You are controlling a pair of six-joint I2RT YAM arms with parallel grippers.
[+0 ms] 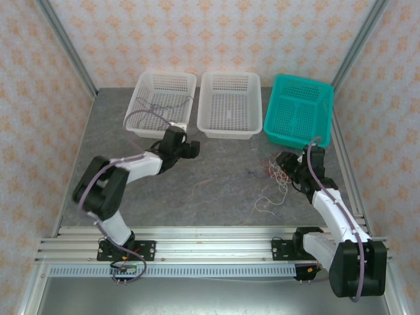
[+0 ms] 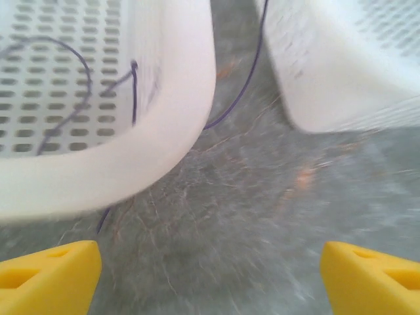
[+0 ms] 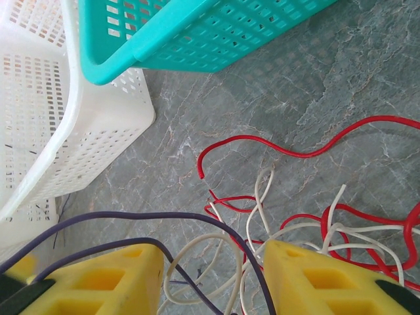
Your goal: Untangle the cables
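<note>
We see cables (image 1: 275, 176) tangled on bench (image 1: 210, 187), right of centre. One purple wire (image 2: 134, 92) sits in upper-left basket (image 1: 169, 74). Left tool (image 2: 210, 269) released, empty. Right tool (image 3: 213, 269) has jaws apart over tangle, nothing pinched. Wires light, floppy, snag-prone, so we'd grab loose red end (image 3: 200, 174).

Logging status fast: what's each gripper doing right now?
Left gripper: open, empty.
Right gripper: open over the cables, gripping nothing.

A purple cable (image 2: 133, 92) is looping inside the left basket (image 2: 177, 131) and trailing over its rim. The gripper's (image 2: 210, 282) fingers (image 2: 49, 282) are standing wide apart over the table (image 2: 243, 216).
</note>
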